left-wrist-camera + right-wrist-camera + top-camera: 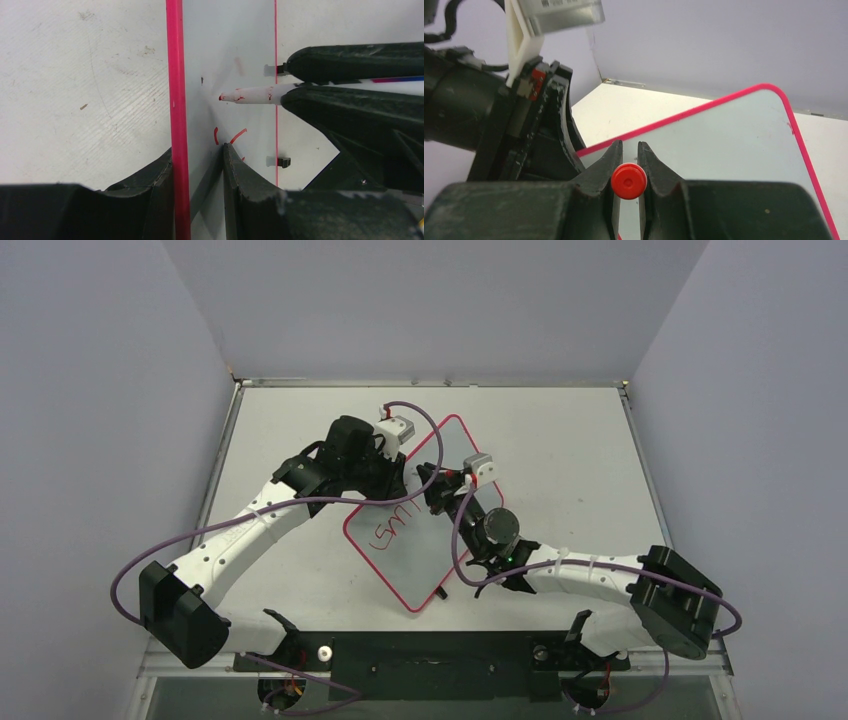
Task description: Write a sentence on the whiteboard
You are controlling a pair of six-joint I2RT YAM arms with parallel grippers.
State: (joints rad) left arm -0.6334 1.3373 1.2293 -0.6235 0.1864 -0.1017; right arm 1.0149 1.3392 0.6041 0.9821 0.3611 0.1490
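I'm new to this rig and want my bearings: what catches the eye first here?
The whiteboard with its bright pink border lies askew at the table's middle, a few red letters begun near its left edge. Both arms meet over it: the right pincer is shut on a red-capped marker whose tip is right at the board, while the left pincer clamps the board's pink edge.

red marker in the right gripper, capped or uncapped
Uncapped: the left wrist view shows the white-barrelled red marker's bare red tip pointing at the pink-bordered whiteboard, held by the right gripper.

The right gripper (628, 172) clamps a red-capped marker (629, 181) above the whiteboard (724, 150).
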